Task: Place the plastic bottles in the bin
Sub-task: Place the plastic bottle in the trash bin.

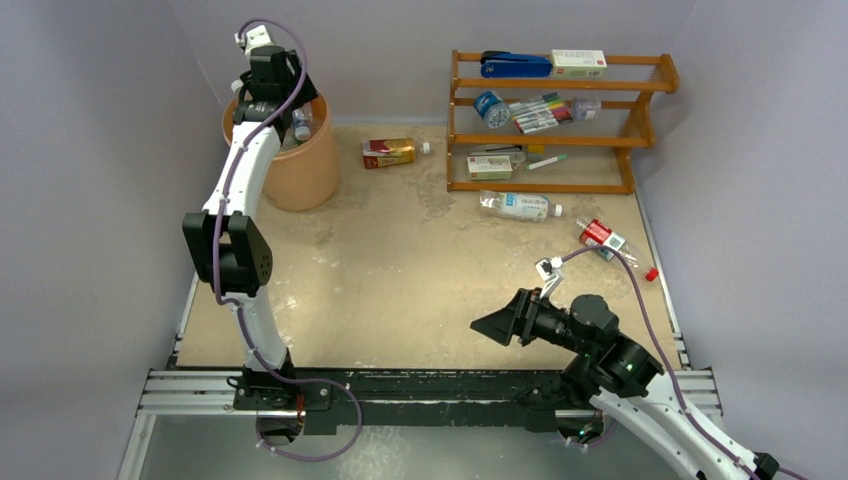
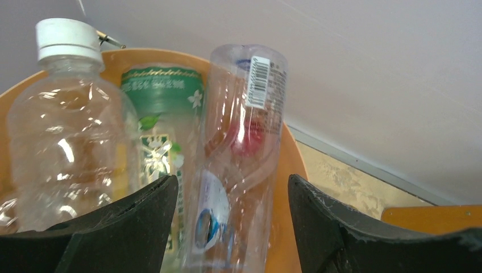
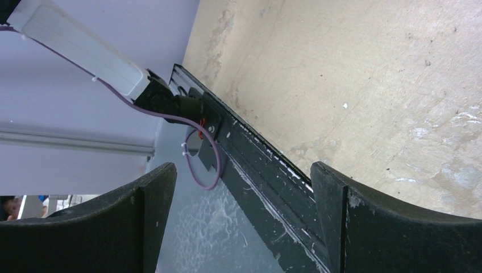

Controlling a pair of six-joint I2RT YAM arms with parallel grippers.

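Over the bin [image 1: 305,175] at the tabletop's [image 1: 400,270] far left corner, the left tool [image 2: 232,182] is hanging released around a clear bottle [image 2: 244,142] standing inside, so I'd be lifting straight up without snagging it, while the right tool [image 3: 243,170] is idling open and empty.

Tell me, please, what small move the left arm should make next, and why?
Probably lift the left pincer straight up, clear of the bin: its jaws stand apart around a clear bottle that already rests inside it, so nothing seems held.
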